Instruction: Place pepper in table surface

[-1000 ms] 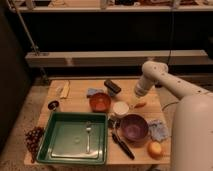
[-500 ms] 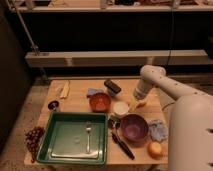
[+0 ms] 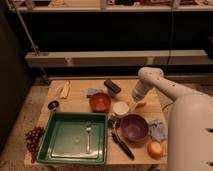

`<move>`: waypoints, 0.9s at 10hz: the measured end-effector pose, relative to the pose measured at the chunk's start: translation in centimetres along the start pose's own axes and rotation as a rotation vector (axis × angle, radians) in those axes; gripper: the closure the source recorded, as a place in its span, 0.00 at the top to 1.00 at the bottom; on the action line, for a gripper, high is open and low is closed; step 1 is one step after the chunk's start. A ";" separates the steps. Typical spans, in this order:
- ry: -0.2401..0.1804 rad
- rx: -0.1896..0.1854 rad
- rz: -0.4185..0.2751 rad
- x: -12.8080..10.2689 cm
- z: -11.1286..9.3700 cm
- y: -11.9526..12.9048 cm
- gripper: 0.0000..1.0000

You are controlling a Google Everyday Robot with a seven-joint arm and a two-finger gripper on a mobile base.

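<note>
While dim shelving (image 3: 100, 57) backs table surface (image 3: 76, 100), gripper (image 3: 136, 101) low over pepper (image 3: 142, 104), fingers apparently wide.

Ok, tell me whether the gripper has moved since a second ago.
Yes, slightly: the gripper has sunk lower toward the table surface, closer to the level of the white cup, and sits just above the pepper.
</note>
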 end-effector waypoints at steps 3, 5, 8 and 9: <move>0.006 0.003 -0.003 -0.3 0.7 0.4 0.80; 0.009 0.008 -0.014 0.3 1.0 1.0 0.70; -0.011 0.030 -0.027 0.7 1.5 1.5 0.39; -0.027 0.041 -0.039 0.6 1.6 1.4 0.29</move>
